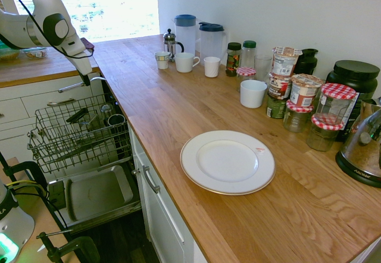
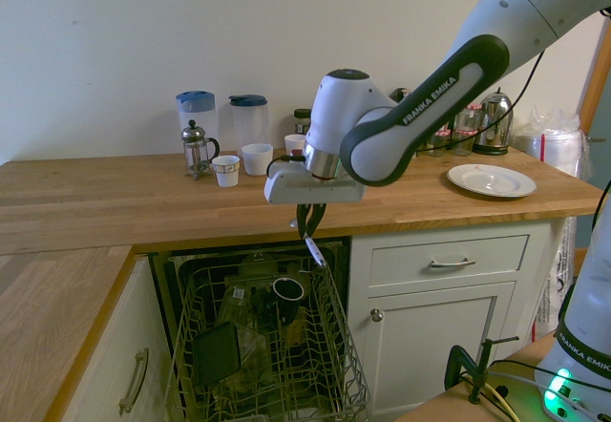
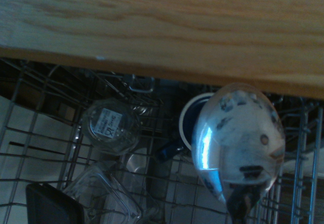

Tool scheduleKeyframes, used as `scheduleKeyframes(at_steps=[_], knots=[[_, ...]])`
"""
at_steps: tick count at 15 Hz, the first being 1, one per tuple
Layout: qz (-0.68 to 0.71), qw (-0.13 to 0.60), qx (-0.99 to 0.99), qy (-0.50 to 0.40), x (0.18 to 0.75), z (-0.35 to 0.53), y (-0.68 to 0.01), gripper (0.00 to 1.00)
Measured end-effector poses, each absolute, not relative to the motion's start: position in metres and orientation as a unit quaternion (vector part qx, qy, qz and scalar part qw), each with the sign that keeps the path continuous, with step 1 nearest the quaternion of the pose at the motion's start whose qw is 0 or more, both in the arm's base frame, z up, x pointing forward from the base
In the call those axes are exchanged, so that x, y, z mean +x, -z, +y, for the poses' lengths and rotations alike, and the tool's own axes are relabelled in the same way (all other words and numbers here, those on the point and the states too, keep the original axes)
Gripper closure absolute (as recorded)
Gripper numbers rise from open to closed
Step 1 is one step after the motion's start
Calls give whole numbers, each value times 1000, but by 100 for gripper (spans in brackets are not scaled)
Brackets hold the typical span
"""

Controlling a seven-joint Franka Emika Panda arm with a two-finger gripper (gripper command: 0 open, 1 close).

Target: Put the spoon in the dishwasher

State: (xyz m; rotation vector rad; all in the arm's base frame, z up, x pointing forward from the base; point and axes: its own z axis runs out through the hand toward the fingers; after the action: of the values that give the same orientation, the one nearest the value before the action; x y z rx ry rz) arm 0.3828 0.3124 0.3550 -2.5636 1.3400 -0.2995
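A home kitchen: a wooden countertop (image 1: 155,114) with white mugs (image 1: 185,62), a French press (image 2: 196,149) and an electric kettle (image 2: 495,122), above white cabinets (image 2: 434,331) and an open dishwasher (image 1: 89,132).

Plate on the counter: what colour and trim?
White plate, thin gold-brown rim line; clearest in first exterior view.

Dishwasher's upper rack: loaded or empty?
Loaded. The wire rack holds a dark mug, clear glassware and a black container.
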Motion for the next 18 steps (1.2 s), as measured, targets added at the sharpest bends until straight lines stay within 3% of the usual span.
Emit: scheduleKeyframes(at_steps=[5,9,18], knots=[[499,115,-850,124,356,321,-317,100],[494,114,-857,92,357,341,-271,100],[506,96,-850,106,343,354,-248,100]])
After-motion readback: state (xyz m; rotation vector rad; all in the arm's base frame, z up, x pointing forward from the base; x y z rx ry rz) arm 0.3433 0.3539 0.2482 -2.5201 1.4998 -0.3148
